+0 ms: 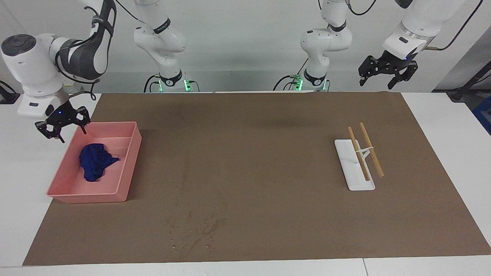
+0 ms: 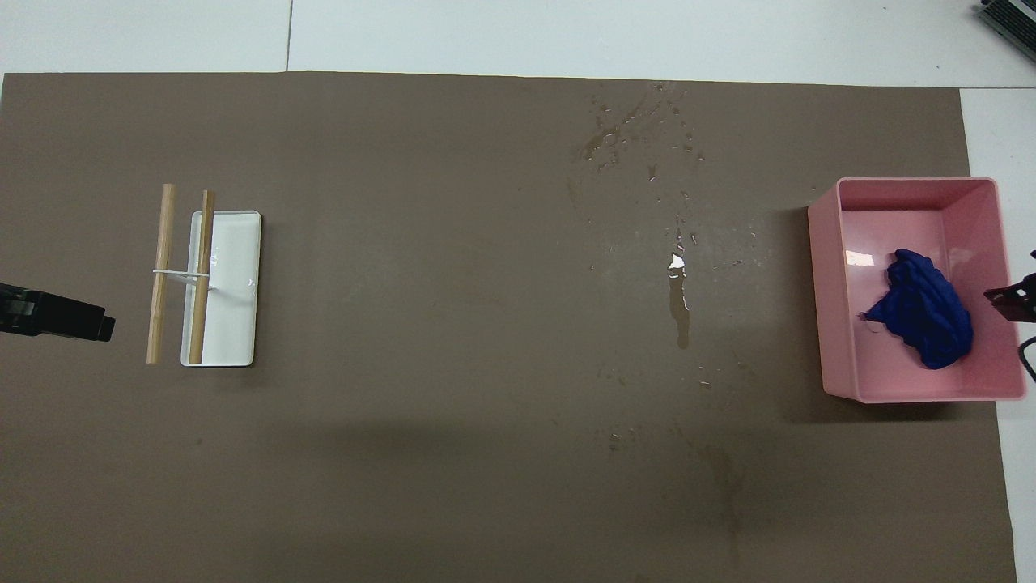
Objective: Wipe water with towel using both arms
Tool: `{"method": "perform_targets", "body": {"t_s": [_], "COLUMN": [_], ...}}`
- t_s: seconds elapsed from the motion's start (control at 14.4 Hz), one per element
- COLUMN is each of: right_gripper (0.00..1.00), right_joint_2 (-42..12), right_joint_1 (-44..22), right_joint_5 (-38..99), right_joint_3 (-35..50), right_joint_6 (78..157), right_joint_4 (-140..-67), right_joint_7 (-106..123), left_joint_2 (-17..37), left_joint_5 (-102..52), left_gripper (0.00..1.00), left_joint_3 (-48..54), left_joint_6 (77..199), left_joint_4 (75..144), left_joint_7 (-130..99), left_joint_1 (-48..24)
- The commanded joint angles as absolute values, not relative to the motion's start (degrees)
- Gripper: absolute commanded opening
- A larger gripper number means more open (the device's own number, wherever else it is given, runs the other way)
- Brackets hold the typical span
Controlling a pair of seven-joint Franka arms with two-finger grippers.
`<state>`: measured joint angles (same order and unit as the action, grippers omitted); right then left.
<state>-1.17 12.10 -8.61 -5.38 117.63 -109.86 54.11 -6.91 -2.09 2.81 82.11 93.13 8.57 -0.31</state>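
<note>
The right arm's black clawed gripper (image 1: 61, 124) hangs over the middle of the shallow pink plastic tray's side at the right arm's end of the bench, jaws spread wide and holding nothing; overhead, only its tip shows at the frame's edge (image 2: 1012, 295). The left arm's black clawed gripper (image 1: 387, 73) hangs at the left arm's end of the bench, about midway between its front and back edges, jaws likewise parted and empty, and overhead it is cut off to a dark stub (image 2: 57, 316). In the tray lies the crumpled navy-blue cloth towel (image 1: 95, 161). Near the left arm's end rests a white flat slab (image 1: 353, 165) with two wooden sticks (image 1: 365, 152) across it. Farther out, mid-bench, the water (image 1: 193, 228) spreads as faint droplets and dark streaks, hard to trace. A brown paper sheet (image 1: 268, 153) covers the white bench (image 1: 452, 126); pale walls stand around.
</note>
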Motion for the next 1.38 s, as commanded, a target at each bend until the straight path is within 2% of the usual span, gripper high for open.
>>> {"method": "perform_targets", "body": {"t_s": [0.0,0.97,1.31], "right_gripper": [1.0,1.0,1.0], "right_joint_2": [-0.97,-0.44,0.0], "right_joint_1": [12.57,12.83,11.87], "right_joint_5": [-9.67,-6.94,-5.1], "right_joint_3": [-4.92,-4.66,-2.73], "right_joint_6": [117.34,109.16,104.78], "right_joint_4": [-109.87,-108.46,-105.74], "right_joint_7": [54.05,46.5,41.32], "left_joint_2": [-8.17,-8.17,-8.17], "left_joint_5": [-2.72,-2.72,-2.72], "left_gripper": [1.0,1.0,1.0], "left_joint_3": [2.29,2.29,2.29], "left_joint_6": [81.74,81.74,81.74], "left_joint_4": [94.31,94.39,94.31], "left_joint_7": [7.91,8.0,7.91], "left_joint_1": [-0.88,-0.88,-0.88]}}
